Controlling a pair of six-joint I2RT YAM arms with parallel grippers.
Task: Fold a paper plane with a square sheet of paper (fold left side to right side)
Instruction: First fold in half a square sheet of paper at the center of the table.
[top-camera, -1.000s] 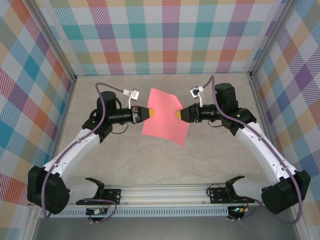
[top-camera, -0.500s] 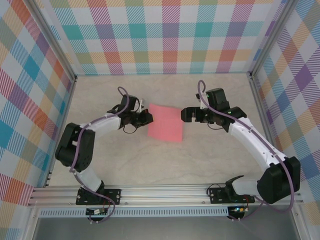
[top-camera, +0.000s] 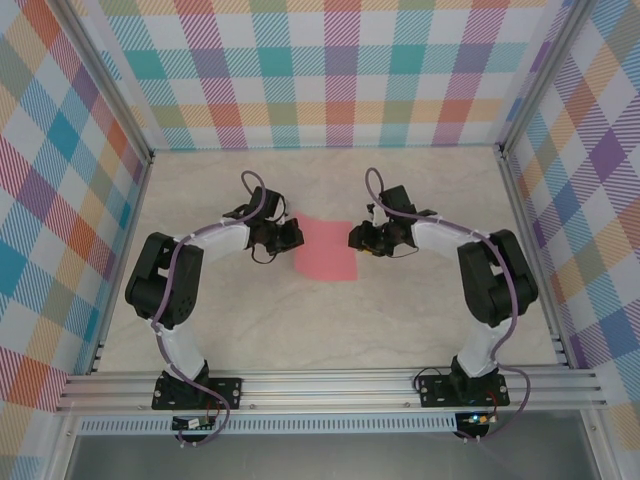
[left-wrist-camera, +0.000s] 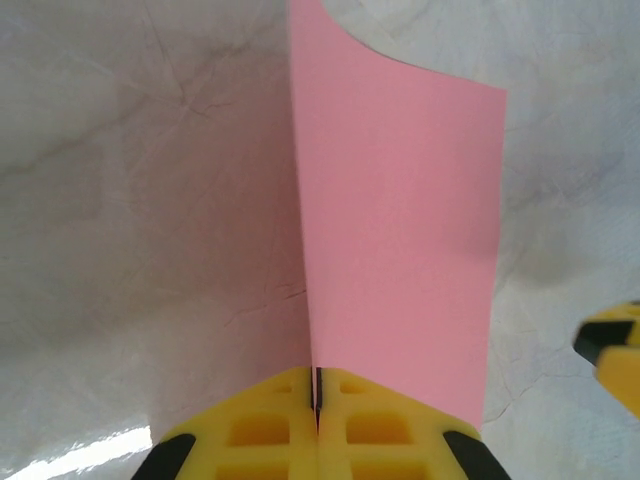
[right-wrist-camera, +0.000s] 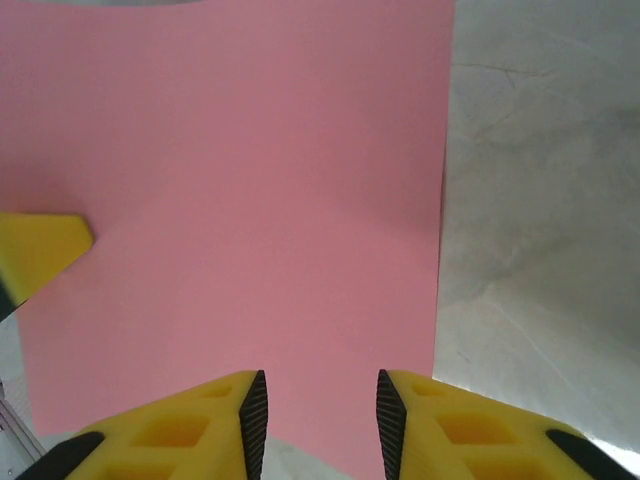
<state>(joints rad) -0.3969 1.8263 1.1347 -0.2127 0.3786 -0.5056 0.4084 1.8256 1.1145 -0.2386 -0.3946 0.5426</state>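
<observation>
Inspection of the scene, overhead view: the pink sheet lay near the middle of the bench, between the two hands. It read as a plain, near-square shape. The left hand was at its left edge and the right hand was at its right edge. Both arms reached inward from the sides, wrists pointing at each other across the sheet.

Left wrist view: the left hand's yellow fingers were pressed together with no gap. The sheet's edge was pinched in the seam between them. From that grip the sheet ran away from the camera and off to the right, and its far corner curled slightly. A pink tint fell on the bench on the other side. How much of the sheet rested on the bench could not be told from this view.

Right wrist view: the right hand's fingers stood partly apart with a clear gap. The sheet's near edge lay in that gap, and neither pad pressed on it. A yellow fingertip of the left hand showed at the sheet's far side.
</observation>
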